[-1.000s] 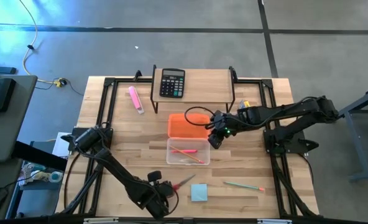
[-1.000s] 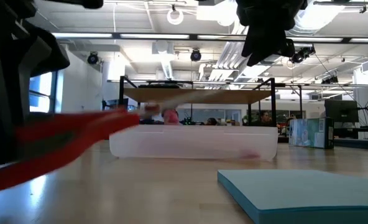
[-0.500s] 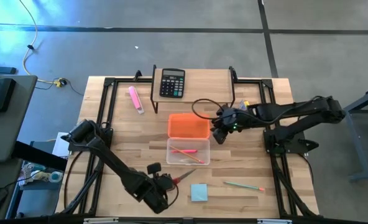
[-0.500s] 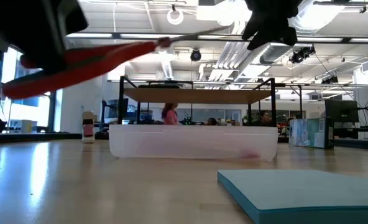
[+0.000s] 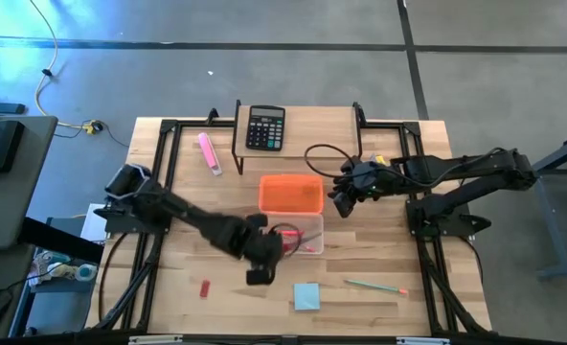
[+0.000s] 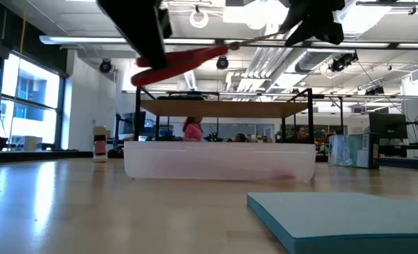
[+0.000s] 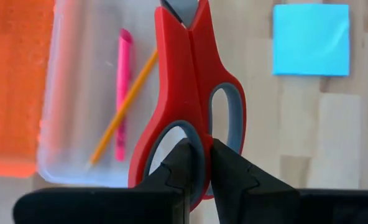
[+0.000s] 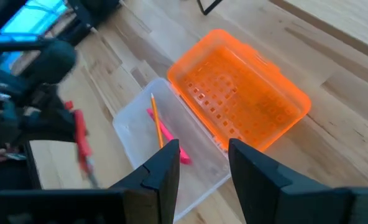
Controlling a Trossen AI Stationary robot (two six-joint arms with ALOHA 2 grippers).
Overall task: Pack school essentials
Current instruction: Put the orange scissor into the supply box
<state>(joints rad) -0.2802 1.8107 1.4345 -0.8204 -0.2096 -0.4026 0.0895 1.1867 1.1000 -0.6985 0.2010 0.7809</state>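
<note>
Left gripper point(image 7: 196, 163) clamped on one pair of scissors point(image 7: 187, 93) over clear box point(image 5: 307, 228) holding two pens point(image 7: 120, 99); right gripper point(image 8: 202, 163) spread, empty

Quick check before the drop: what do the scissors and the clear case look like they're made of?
Scissors: glossy red handles, probably hard plastic, with matte grey loop linings that look rubbery; the blade base looks like grey metal. The left gripper holds them by a loop.

Clear case: frosted, translucent, likely plastic; the pink and orange pens inside show through its open top in the left wrist view.
</note>
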